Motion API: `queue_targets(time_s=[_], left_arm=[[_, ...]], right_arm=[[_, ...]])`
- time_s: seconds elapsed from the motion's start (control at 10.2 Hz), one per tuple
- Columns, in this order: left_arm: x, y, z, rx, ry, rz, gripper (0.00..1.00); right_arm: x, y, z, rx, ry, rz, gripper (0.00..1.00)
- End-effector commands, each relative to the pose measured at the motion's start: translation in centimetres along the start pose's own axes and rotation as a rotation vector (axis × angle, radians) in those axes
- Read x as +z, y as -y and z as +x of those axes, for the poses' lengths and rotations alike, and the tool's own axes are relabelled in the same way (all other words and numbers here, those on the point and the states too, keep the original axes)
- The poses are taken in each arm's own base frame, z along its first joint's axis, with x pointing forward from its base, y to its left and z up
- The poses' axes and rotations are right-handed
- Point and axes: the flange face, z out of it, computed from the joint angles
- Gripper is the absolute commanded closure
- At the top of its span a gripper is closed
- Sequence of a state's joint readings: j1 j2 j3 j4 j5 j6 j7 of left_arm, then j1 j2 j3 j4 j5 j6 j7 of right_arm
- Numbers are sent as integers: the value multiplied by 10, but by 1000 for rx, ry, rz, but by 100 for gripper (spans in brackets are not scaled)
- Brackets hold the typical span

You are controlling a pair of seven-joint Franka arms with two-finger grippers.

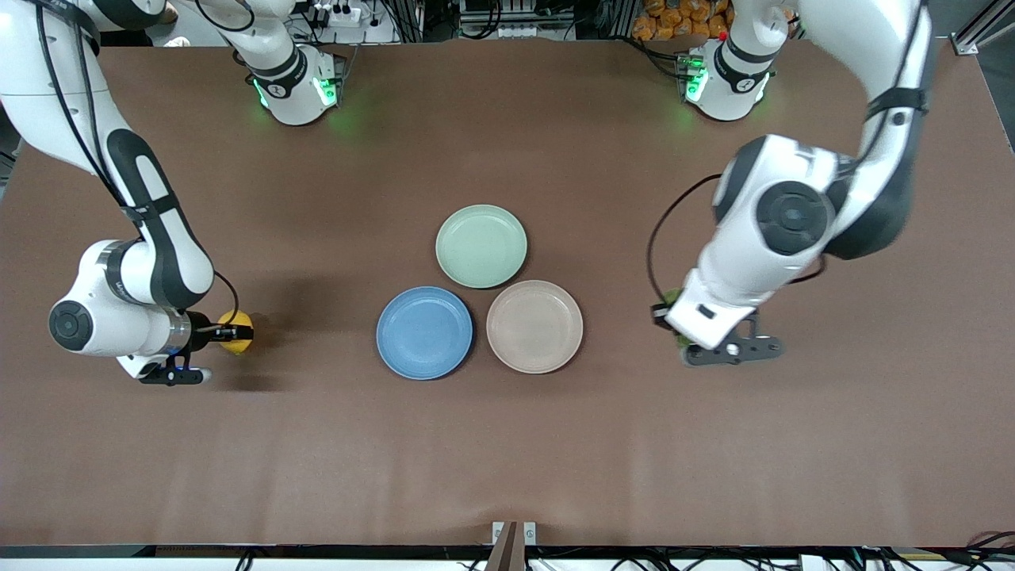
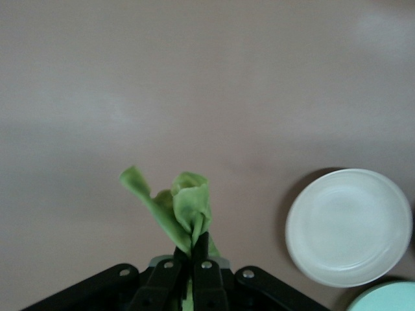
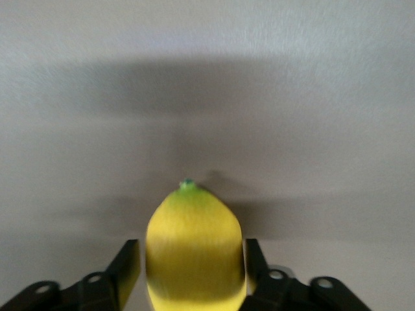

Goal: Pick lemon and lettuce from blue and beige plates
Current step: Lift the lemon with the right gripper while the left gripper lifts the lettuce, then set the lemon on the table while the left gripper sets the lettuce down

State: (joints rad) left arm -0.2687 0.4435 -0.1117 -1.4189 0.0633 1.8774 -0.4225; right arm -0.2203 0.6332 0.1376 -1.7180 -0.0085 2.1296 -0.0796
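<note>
My right gripper (image 1: pixel 230 333) is opening around the yellow lemon (image 1: pixel 237 331) to let it go, low over the bare table toward the right arm's end. In the right wrist view the lemon (image 3: pixel 193 249) sits between both fingers (image 3: pixel 130 265). My left gripper (image 1: pixel 679 323) is shut on the green lettuce (image 1: pixel 672 298), mostly hidden under the hand, over the table toward the left arm's end. In the left wrist view the lettuce (image 2: pixel 185 207) sticks out of the closed gripper (image 2: pixel 192 249). The blue plate (image 1: pixel 424 332) and the beige plate (image 1: pixel 534 326) lie side by side mid-table with nothing on them.
A mint-green plate (image 1: pixel 481 245) with nothing on it lies just farther from the front camera, touching the gap between the two plates. The left wrist view shows the beige plate (image 2: pixel 349 227) and an edge of the mint-green plate (image 2: pixel 389 299). Brown tabletop surrounds them.
</note>
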Motion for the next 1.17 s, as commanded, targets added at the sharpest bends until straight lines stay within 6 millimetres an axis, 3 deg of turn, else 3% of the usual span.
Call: queue_targets(time_s=[0.0, 0.1, 0.2, 0.29, 0.39, 0.49, 0.68, 0.88, 0.98, 1.08], left_arm=[[-7, 65, 0, 92, 82, 15, 100], [-1, 79, -1, 103, 104, 17, 100], [4, 101, 0, 91, 118, 21, 100], [12, 107, -3, 92, 134, 26, 100], [22, 128, -2, 70, 149, 28, 100], [34, 135, -4, 58, 159, 26, 100], [64, 137, -12, 62, 155, 32, 100], [96, 139, -23, 64, 150, 31, 100], [114, 140, -28, 65, 147, 29, 100], [130, 141, -34, 70, 144, 37, 100]], right_arm=[[-76, 27, 8, -13, 44, 29, 0], [-121, 48, 9, -27, 56, 70, 0], [-164, 55, 4, -18, 69, 112, 0], [-198, 61, -12, -31, 83, 106, 0], [-238, 72, -37, -48, 70, 82, 0], [-275, 77, -63, -55, 63, 70, 0], [-351, 96, -122, -74, -4, 33, 0], [-402, 109, -180, -35, -44, -30, 0], [-413, 126, -202, -39, -69, -54, 0], [-418, 134, -211, -35, -83, -87, 0]])
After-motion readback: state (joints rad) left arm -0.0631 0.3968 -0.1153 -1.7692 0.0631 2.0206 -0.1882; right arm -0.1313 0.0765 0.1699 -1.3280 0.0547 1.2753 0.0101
